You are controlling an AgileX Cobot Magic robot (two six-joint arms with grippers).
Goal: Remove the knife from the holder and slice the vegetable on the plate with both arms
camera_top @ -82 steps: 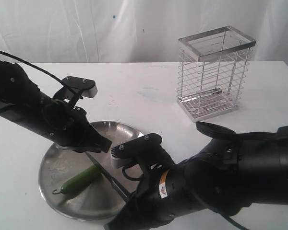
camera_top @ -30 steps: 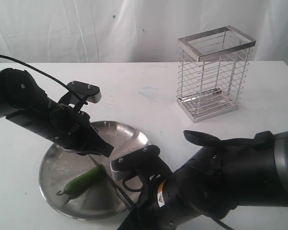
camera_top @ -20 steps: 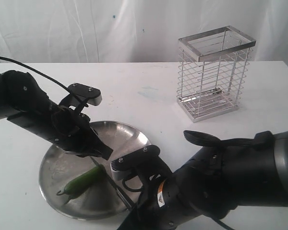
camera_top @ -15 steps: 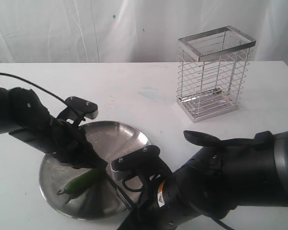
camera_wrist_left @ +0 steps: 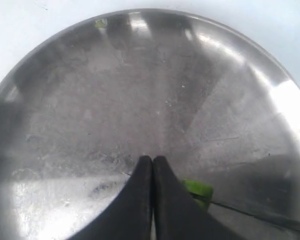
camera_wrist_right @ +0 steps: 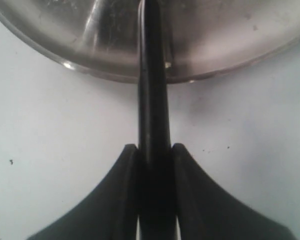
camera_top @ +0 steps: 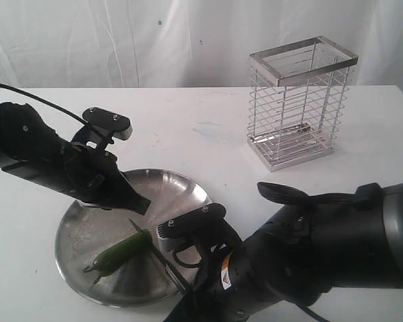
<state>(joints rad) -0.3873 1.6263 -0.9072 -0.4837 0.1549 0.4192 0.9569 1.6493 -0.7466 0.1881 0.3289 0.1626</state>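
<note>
- Two arms over the plate (camera_top: 188,186); the holder (camera_top: 299,100) stands empty, well apart at the far side of the table (camera_top: 188,127). Fetching the knife looks done, so the slicing step is in hand.
- Right gripper (camera_wrist_right: 154,150): jaws narrow, clamped on the handle of the knife (camera_top: 154,245). The blade runs over the plate's near rim and inward, tip just past the thick end of the vegetable (camera_top: 119,251).
- Vegetable lies on the plate's near half, stem curl pointing to the left rim. Whether the edge has bitten into it, cannot tell.
- Left gripper (camera_wrist_left: 152,165): jaws pressed together, holding nothing. Tips hang low over the plate, just beside the vegetable's thick end; contact not clear.
- Pose: left arm slants down from the left; right arm reaches low from the near edge, wrist almost at table level.
- Next move, as I judge: left tips must pin the vegetable while the right arm bears the blade down across it. Risk: the glossy skin rolls on bare steel.
</note>
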